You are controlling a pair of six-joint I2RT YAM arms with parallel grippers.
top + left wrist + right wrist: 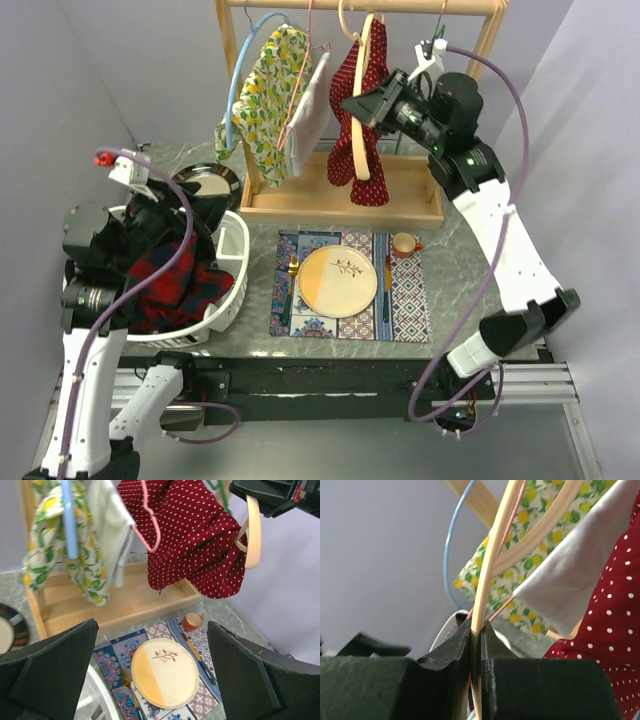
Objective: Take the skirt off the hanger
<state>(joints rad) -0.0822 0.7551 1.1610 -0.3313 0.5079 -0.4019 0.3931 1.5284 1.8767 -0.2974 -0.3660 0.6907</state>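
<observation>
— Where is the skirt (368,130)?
— Red with white dots, draped on the wooden hanger (254,535). It hangs from the rack (360,6) at twelve o'clock of the plate (338,281).
— And the right gripper (476,630)?
— Pinched narrow on the hanger's rim (skirt cloth just at its three o'clock).
— The left gripper (151,625)?
— Jaws wide, holding nothing, above the white basket (232,262) at nine o'clock of the plate.
</observation>
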